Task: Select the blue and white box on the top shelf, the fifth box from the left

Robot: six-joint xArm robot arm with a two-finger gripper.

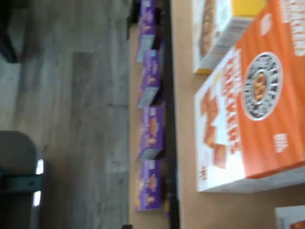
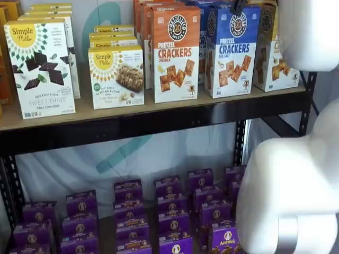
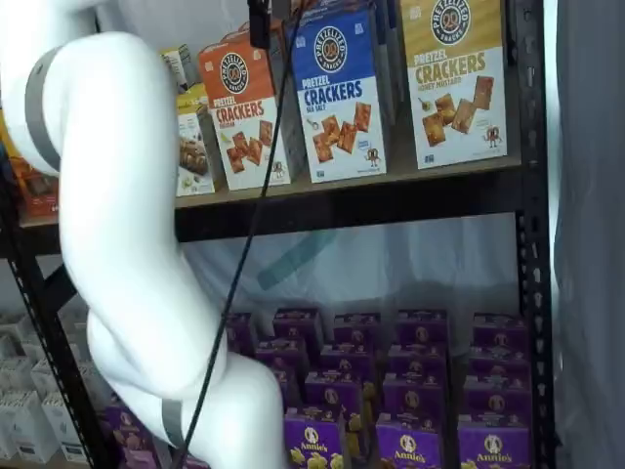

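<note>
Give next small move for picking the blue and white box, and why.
Probably shift sideways along the top shelf toward the blue and white box. The right part of the wrist view is mostly filled by the orange carton, its neighbour, so the arm seems lined up one box off. Only a black finger of the pincer shows, holding nothing.

The blue and white box (image 3: 339, 96) is printed cardboard with a slight sheen, as is the orange carton (image 2: 176, 53) at its nine o'clock. The top shelf (image 2: 159, 108) is a matt tan wooden board, smooth, edged by a black painted metal rail (image 2: 159, 124). The arm (image 3: 107, 225) wears glossy white plastic shells. The floor (image 1: 71, 119) looks like grey wood-grain planking, dull.
</note>
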